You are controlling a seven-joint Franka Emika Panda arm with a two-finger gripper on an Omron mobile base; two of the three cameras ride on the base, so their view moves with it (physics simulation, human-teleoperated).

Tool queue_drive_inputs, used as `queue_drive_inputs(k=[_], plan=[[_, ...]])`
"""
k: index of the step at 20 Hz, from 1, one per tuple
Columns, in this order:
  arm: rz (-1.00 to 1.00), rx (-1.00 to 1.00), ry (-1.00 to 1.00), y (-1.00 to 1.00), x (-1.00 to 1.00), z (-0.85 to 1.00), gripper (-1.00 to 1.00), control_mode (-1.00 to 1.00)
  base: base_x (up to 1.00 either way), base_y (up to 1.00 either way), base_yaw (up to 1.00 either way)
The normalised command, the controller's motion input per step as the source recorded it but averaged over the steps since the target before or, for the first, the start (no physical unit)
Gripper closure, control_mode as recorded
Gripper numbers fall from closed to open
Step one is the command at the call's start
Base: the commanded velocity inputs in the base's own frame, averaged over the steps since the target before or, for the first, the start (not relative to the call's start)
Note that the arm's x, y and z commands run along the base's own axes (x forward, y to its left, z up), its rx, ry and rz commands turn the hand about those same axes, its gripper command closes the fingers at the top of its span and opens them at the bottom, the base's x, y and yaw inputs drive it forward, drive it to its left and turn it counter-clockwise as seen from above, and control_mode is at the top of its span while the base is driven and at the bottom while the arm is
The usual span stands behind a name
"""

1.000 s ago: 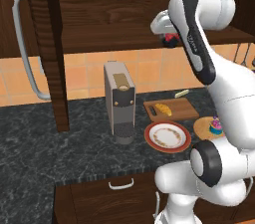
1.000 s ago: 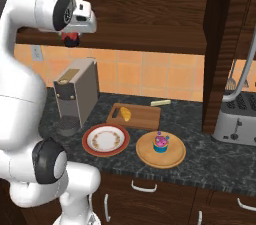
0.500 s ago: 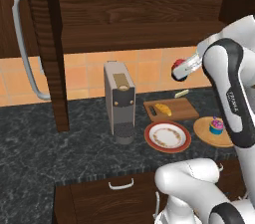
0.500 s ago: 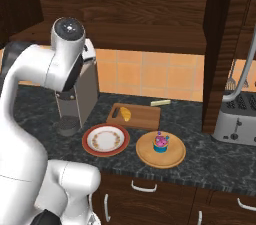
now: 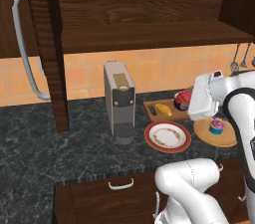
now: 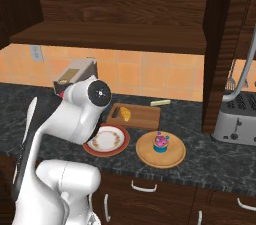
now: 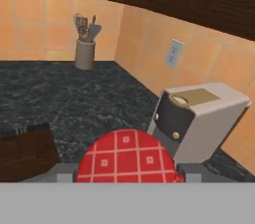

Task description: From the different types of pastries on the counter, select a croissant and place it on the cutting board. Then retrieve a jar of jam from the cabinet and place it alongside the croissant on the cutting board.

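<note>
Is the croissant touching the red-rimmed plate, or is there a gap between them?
Apart. In the right base view the croissant lies on the cutting board, and a strip of board and dark counter separates it from the red-rimmed plate.

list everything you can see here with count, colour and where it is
croissant: 1, golden yellow, on the cutting board
cutting board: 1, brown wood, on the counter by the tiled wall
jar of jam: 1, red lid, held in the air in front of the counter
cupcake: 1, pink frosting, blue wrapper, on the round board
round board: 1, light wood, right of the plate
plate: 1, red rim, front of the cutting board
coffee machine: 1, grey, left of the plate
toaster: 1, silver, far right
gripper: 1, shut on the jar
</note>
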Motion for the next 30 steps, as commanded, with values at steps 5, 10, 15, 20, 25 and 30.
queue_drive_inputs(k=[5,10,15,20,25,30], plan=[[0.00,-0.03,0.15,-0.10,0.26,-0.11,1.00,-1.00,0.00,0.00,0.00],[0.02,0.00,0.03,-0.50,0.65,-0.44,1.00,-1.00,0.00,0.00,0.00],[0.06,0.00,0.03,-0.82,0.50,-0.62,1.00,-1.00,0.00,0.00,0.00],[0.01,-0.05,0.20,-0.63,0.80,-0.62,1.00,-1.00,0.00,0.00,0.00],[-0.02,-0.12,0.34,-0.45,0.91,-0.53,1.00,-1.00,0.00,0.00,0.00],[0.04,0.09,0.03,-0.47,0.68,0.00,1.00,-1.00,0.00,0.00,0.00]])
